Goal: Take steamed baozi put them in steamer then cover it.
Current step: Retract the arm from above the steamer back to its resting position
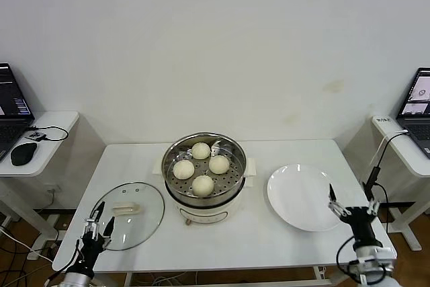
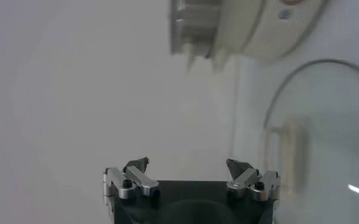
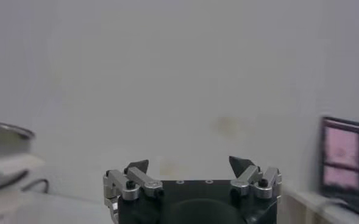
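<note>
With four buns (image 1: 201, 167) sitting in the steamer (image 1: 203, 196), the left end effector (image 1: 97, 223) is hovering wide open and empty beside the glass lid (image 1: 127, 215) lying on the worktop (image 1: 269, 233), seemingly for covering, while the right end effector (image 1: 351, 209) is moving, open, near the plate (image 1: 299, 196).

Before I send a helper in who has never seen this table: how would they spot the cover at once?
Start at the steamer in the middle of the white table, with the four baozi inside. The cover lies flat on the table to the robot's left of it, just ahead of the left gripper. Unlike the solid white plate on the other side, it is clear glass with a cream handle.
</note>
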